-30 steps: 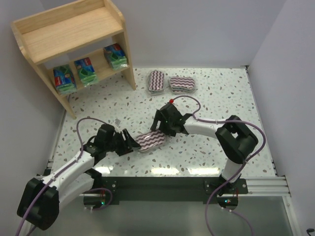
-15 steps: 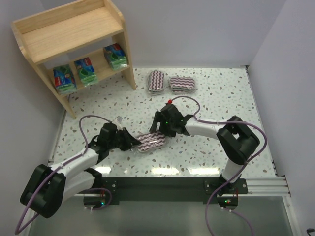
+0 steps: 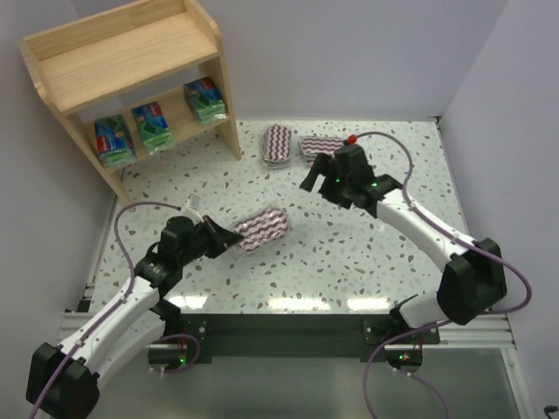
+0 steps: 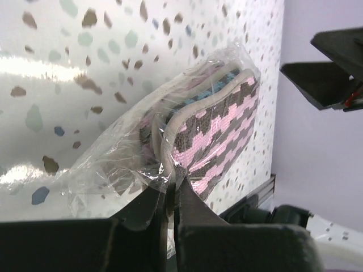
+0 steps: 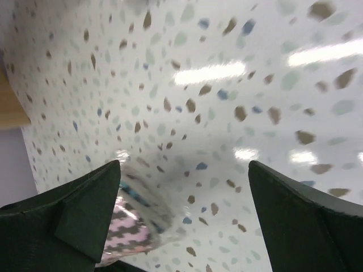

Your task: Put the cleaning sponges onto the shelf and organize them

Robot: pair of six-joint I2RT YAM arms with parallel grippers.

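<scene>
From above, the left gripper (image 3: 229, 240) pinches one zigzag sponge pack (image 3: 262, 229) at mid-table, well apart from the shelf (image 3: 122, 52). Left wrist: jaws clamped tight on its clear wrap. Right wrist: the right gripper (image 5: 184, 204) gapes wide, empty.

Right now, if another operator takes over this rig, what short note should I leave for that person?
Left gripper: shut on one zigzag pack, pinching the edge of its wrap, near mid-table.
Right gripper: open, empty, close to the two other zigzag packs lying on the table.
Done: three green packs sit in the shelf, one per compartment.
Left: put all three zigzag packs on the shelf.
</scene>
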